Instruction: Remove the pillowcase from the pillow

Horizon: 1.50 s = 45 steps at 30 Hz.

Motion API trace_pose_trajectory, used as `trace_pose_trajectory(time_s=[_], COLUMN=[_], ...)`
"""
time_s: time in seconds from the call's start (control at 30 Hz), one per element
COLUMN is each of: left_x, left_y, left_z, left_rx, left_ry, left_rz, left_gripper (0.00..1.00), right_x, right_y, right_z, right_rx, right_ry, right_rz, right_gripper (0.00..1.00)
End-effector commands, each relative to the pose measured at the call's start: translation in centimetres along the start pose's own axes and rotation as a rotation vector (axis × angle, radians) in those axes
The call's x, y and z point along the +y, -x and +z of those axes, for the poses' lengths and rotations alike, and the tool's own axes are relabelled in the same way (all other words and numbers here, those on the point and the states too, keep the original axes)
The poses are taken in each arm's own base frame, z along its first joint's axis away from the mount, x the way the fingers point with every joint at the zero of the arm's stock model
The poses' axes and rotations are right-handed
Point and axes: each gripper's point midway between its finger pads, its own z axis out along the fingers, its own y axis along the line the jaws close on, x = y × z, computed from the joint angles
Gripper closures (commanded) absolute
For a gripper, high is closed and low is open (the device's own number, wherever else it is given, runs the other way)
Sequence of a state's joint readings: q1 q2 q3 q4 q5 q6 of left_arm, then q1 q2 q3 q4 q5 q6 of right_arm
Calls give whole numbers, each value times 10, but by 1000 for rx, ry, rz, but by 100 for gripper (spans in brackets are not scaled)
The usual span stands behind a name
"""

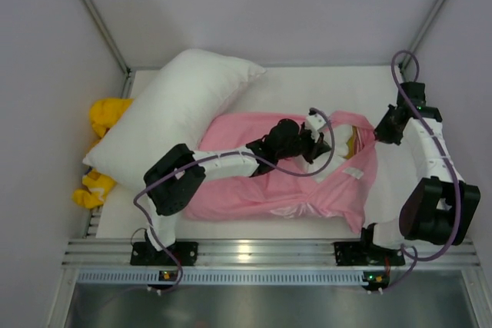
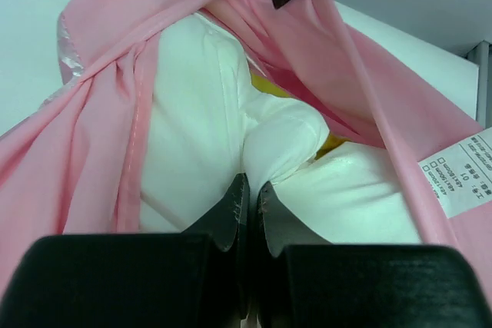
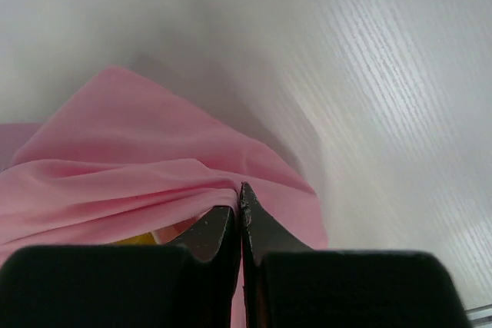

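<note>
Seen from above, a pink pillowcase lay across the middle of a white surface. The left arm reached from its base at the near edge, slanting up and to the right over the fabric. Its left hand reached sideways into the pillowcase's open end. The right arm was folded, elbow out to the right and forearm angled back inward. Its right hand sat at the pillowcase's far right corner. A plain white pillow lay at the far left, partly covering a yellow cloth.

From the left wrist, the left hand was closed, pinching a bulge of the pillow. The pillow sat inside the parted pink opening, a strip of yellow showing at its edge. A white label hung on the pink fabric at right.

From the right wrist, the right hand was clamped shut on a gathered fold of the pillowcase, held above the surface.
</note>
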<state>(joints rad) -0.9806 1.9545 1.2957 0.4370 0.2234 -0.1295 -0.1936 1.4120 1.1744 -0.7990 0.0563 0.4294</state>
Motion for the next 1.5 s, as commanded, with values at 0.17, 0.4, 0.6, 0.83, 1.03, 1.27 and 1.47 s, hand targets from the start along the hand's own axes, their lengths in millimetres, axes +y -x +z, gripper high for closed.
trace_pose_trajectory(time_s=[0.17, 0.4, 0.6, 0.83, 1.03, 1.27, 1.47], left_x=[-9, -39, -74, -94, -67, -37, 7], left_y=[54, 54, 51, 72, 110, 108, 95], left_z=[-52, -82, -130, -180, -175, -117, -66], left_rx=[-121, -115, -103, -177, -226, -154, -107], left_ry=[-31, -155, -253, -249, -80, -21, 56], left_rz=[-92, -123, -119, -70, -13, 52, 70], left_gripper=[100, 100, 100, 100, 100, 100, 100], right_x=[34, 112, 139, 153, 164, 136, 116], right_y=[39, 33, 52, 70, 8, -2, -32], right_z=[0, -27, -18, 4, 9, -107, -164], right_rx=[-126, -177, -179, -164, -96, -268, -231], right_ry=[145, 367, 406, 365, 370, 499, 580], right_rz=[-37, -199, -188, -139, -213, -199, -218], right_gripper=[100, 100, 100, 100, 100, 49, 11])
